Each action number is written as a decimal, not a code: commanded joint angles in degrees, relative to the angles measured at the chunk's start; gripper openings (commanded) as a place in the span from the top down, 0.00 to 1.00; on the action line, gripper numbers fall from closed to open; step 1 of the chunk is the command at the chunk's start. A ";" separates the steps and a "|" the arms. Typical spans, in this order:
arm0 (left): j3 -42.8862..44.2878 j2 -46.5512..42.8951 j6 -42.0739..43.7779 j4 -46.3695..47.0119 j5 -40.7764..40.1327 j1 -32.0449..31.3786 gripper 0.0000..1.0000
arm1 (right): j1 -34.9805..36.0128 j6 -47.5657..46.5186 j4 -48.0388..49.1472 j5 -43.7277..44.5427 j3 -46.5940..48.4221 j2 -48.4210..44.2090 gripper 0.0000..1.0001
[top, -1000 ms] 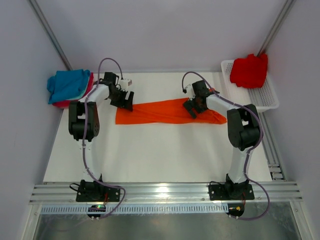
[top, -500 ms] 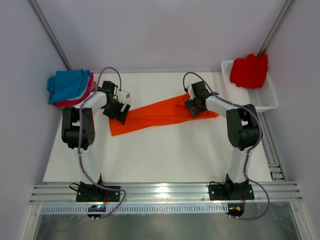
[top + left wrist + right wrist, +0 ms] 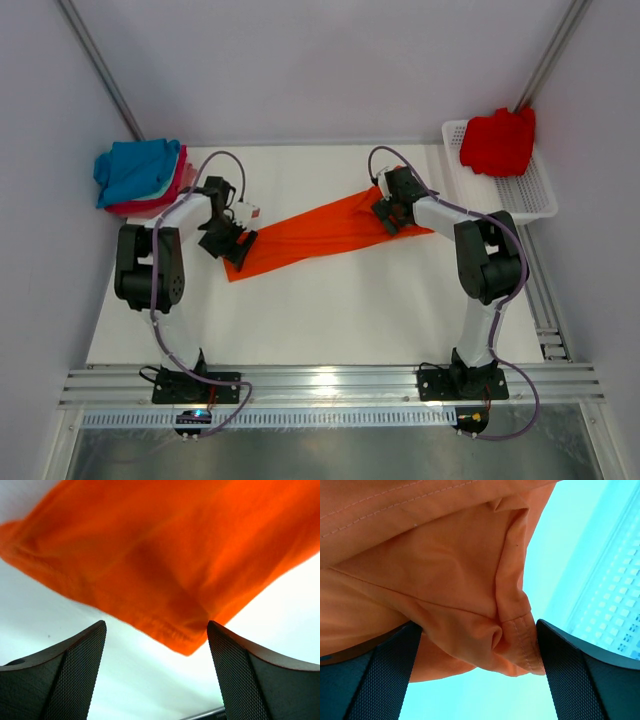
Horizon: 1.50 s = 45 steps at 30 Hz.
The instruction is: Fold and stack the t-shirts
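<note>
**Orange T-Shirt: Strip Spanned by Both Pincers**

The orange t-shirt [image 3: 320,228], folded into a long strip, lies slanted across the middle of the desk [image 3: 330,310]. One end points toward the left edge, the other toward the far right corner. The left pincer [image 3: 232,243] sits at the nearer end, spread, pinching nothing. The right pincer [image 3: 390,215] stands spread at the far end with cloth bunched between its fingers, probably to steady the strip for the next fold. The stack of folded t-shirts [image 3: 138,172] occupies the far left corner.

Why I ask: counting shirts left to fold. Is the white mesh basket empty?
No, a bunched red t-shirt lies in the white mesh basket, covering its far end.
</note>
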 commanded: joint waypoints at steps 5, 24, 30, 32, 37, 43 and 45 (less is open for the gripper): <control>-2.80 -8.14 0.97 -0.06 1.26 -0.22 0.16 | -0.31 0.04 1.31 1.08 -0.66 -1.62 0.01; -0.97 -32.92 -19.04 19.36 3.97 -0.22 0.01 | -0.31 0.75 8.07 -16.23 -11.72 -26.40 0.01; 6.68 -28.89 -19.86 14.10 13.12 -0.22 0.01 | -0.31 3.37 10.10 -13.62 -10.77 -33.25 0.00; 9.75 -27.40 -21.87 12.69 12.86 -0.22 0.01 | -0.31 4.35 10.19 -11.85 -9.54 -34.57 0.01; 11.79 -25.63 -23.46 14.44 9.97 -0.22 0.01 | -0.31 7.68 13.52 -6.05 -10.77 -39.05 0.01; 7.66 -25.02 -19.60 14.79 9.87 -0.22 0.01 | -0.40 6.81 18.80 -2.89 -15.34 -38.90 0.01; 6.34 -25.45 -17.93 14.45 10.32 -0.22 0.01 | -0.23 6.64 17.75 -3.05 -15.25 -38.19 0.01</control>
